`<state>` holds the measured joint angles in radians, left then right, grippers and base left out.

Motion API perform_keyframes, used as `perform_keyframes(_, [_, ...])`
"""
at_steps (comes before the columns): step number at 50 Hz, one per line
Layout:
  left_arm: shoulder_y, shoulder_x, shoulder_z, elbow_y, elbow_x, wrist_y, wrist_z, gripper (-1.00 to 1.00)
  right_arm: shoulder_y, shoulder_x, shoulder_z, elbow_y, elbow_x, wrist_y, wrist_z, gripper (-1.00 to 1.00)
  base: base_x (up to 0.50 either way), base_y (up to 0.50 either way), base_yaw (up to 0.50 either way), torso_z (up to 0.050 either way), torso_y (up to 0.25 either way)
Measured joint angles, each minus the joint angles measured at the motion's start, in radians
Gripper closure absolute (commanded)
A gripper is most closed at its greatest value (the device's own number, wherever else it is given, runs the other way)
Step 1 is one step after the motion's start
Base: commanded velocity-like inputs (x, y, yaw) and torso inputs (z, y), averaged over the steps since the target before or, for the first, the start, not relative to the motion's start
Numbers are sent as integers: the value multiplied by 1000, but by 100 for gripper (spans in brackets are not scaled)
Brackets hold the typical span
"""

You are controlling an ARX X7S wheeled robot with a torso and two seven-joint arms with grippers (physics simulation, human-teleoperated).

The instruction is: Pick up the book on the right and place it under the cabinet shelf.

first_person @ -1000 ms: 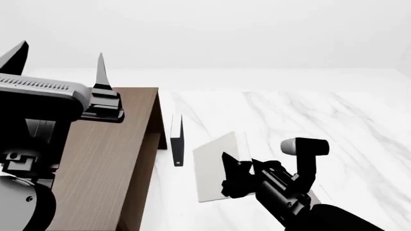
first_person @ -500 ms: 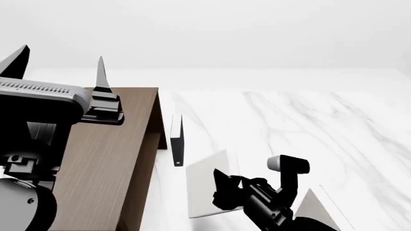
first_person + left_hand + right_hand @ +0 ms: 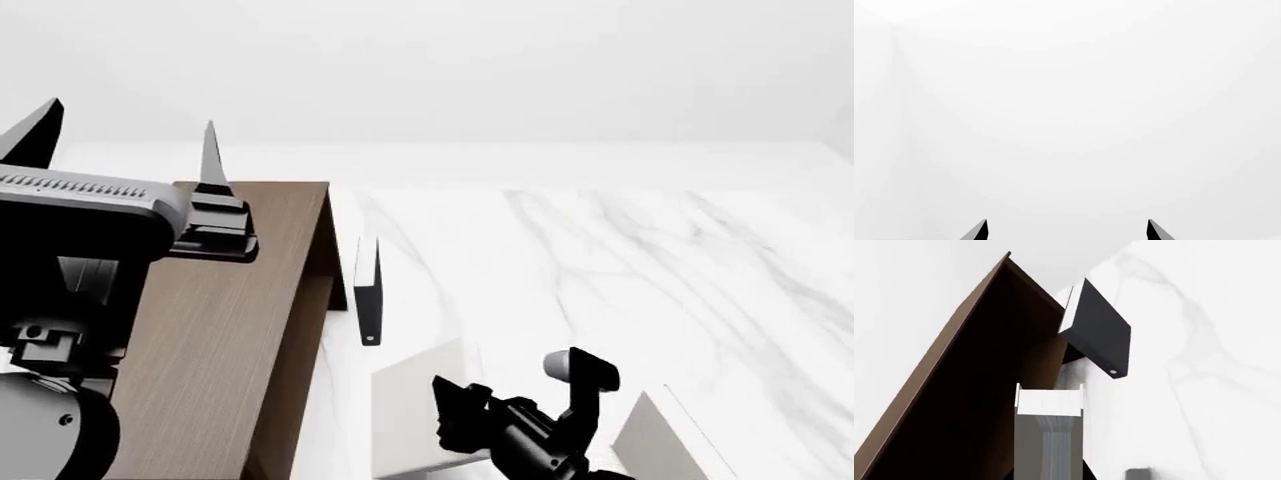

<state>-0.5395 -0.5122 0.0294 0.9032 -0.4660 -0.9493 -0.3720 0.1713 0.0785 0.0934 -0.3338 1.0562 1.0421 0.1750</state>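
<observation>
Right jaws (image 3: 454, 415) clamp the book (image 3: 414, 410) upright beside the cabinet shelf (image 3: 234, 330); my left jaws (image 3: 1066, 231) gape, holding nothing.

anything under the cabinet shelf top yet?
Right wrist view: the space under the cabinet shelf looks dark and bare where visible. The book in the right gripper sits outside it. The head view's plank top covers the interior.

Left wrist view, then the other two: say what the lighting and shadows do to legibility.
Left wrist view: washed-out white, only the left gripper fingertips legible. Head view: flat, even light, faint marble veins on the table, the cabinet shelf crisp. Right wrist view: the space under the cabinet shelf is in deep shadow, while the book shows grey with a bright edge.
</observation>
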Motion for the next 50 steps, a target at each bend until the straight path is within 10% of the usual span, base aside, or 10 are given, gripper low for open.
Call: perform_keyframes(50, [37, -12, -33, 13, -30, 30, -13, -100, 27, -59, -285, 383, -35, -446, -10, 100, 0, 0, 0, 0, 1])
